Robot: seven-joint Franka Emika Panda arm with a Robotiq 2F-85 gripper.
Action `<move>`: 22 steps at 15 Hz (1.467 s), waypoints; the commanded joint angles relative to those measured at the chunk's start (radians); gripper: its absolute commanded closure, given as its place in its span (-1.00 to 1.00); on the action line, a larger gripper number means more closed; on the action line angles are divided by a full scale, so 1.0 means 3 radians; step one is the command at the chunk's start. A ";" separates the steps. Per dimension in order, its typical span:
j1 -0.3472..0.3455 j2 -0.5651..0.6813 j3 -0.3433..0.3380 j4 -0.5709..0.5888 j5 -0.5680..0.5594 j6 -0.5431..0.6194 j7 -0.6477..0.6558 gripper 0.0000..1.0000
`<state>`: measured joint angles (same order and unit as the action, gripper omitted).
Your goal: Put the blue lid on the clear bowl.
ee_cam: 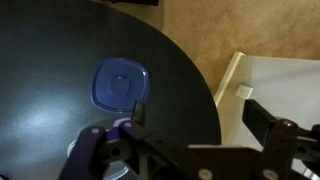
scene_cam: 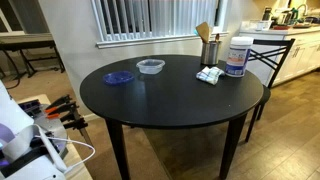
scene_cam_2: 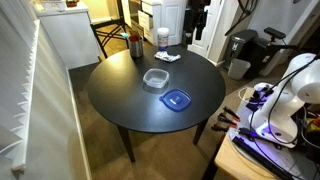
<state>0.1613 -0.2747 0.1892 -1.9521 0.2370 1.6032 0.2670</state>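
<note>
The blue lid (scene_cam: 119, 77) lies flat on the round black table (scene_cam: 180, 105), near the edge. It also shows in the other exterior view (scene_cam_2: 177, 99) and in the wrist view (ee_cam: 120, 85). The clear bowl (scene_cam: 150, 66) stands upright and empty a short way beside the lid, apart from it, and shows in both exterior views (scene_cam_2: 155, 78). It is partly in the wrist view. My gripper (ee_cam: 200, 118) is open and empty, held above the table's edge. The lid lies beyond its left finger, untouched. The gripper itself is not clear in the exterior views.
A white tub with a blue label (scene_cam: 237, 57), a metal cup with utensils (scene_cam: 210, 48) and a small cloth (scene_cam: 209, 75) stand at the table's far side. A chair (scene_cam: 272, 50) stands behind them. A light desk edge (ee_cam: 270, 80) lies past the table rim.
</note>
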 commanded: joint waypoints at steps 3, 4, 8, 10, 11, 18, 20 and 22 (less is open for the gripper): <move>-0.0017 0.0003 0.0014 0.0009 0.0003 -0.0009 -0.0002 -1.00; -0.0017 0.0003 0.0014 0.0009 0.0003 -0.0009 -0.0002 -1.00; -0.0069 0.0233 -0.0008 0.0018 -0.0014 0.0259 0.0032 -1.00; -0.0111 0.0407 -0.0054 0.0011 -0.0025 0.0463 0.0041 -1.00; -0.0131 0.0507 -0.0080 0.0008 -0.0031 0.0547 0.0037 -1.00; -0.0133 0.1204 -0.0214 -0.0047 -0.0400 0.0866 0.0299 -1.00; -0.0116 0.1368 -0.0244 -0.0047 -0.0602 0.0895 0.0383 -1.00; -0.0111 0.1562 -0.0296 -0.0029 -0.0814 0.0952 0.0475 -1.00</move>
<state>0.1152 0.1373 0.1227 -1.9567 0.0735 1.8531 0.3521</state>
